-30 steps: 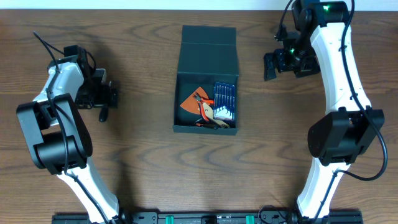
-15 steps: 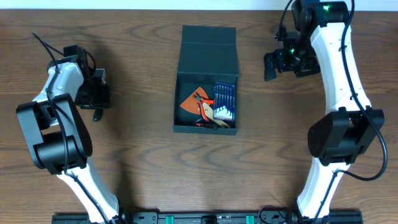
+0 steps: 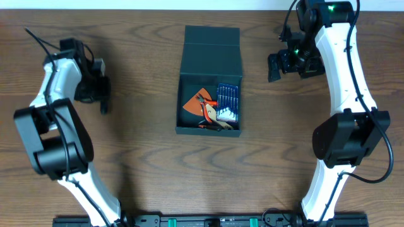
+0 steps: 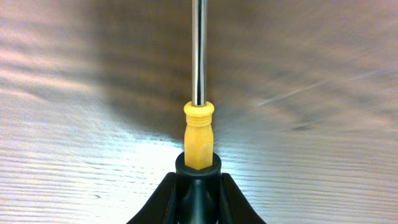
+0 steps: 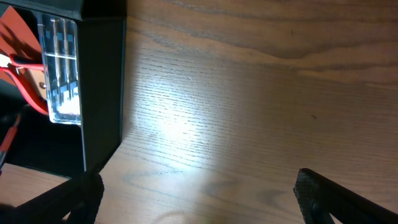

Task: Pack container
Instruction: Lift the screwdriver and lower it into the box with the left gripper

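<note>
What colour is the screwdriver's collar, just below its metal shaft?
Yellow. The screwdriver collar sits between the silver shaft and the black handle, and shows best in the left wrist view.

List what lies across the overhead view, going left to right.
left gripper, shut on a screwdriver → container, lid open → right gripper, open and empty
</note>
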Motion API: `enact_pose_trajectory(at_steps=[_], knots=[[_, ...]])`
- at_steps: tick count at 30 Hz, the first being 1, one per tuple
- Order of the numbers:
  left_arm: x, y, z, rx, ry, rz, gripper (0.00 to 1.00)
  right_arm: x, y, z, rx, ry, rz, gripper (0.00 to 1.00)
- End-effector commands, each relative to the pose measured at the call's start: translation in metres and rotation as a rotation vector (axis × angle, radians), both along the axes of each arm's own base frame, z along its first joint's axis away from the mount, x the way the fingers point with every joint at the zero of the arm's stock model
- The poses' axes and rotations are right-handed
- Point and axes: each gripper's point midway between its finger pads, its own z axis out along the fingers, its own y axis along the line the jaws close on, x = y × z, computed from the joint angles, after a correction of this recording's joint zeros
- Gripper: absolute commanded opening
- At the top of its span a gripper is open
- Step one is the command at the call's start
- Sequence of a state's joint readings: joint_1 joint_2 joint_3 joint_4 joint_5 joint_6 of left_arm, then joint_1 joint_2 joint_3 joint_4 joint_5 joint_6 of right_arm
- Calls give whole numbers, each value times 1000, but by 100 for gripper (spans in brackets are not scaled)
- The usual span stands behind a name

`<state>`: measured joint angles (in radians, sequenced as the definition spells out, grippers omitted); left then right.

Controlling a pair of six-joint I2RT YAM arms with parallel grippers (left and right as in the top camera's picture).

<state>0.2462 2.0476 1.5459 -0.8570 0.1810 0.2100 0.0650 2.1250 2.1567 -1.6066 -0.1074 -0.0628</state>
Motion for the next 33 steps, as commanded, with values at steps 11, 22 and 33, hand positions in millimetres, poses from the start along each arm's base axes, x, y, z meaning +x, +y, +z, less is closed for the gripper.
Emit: enact_pose_trajectory(at_steps=[11,22,33], knots=[[13,-155,169,-115,-421,-343,14,-3,6,4,15,-2,3,99],[-27,-240,143,-145,-296,-581,14,-9,6,4,19,25,3,99],[-40,-266,93,-153,-151,-658,14,-10,6,4,19,26,3,99]])
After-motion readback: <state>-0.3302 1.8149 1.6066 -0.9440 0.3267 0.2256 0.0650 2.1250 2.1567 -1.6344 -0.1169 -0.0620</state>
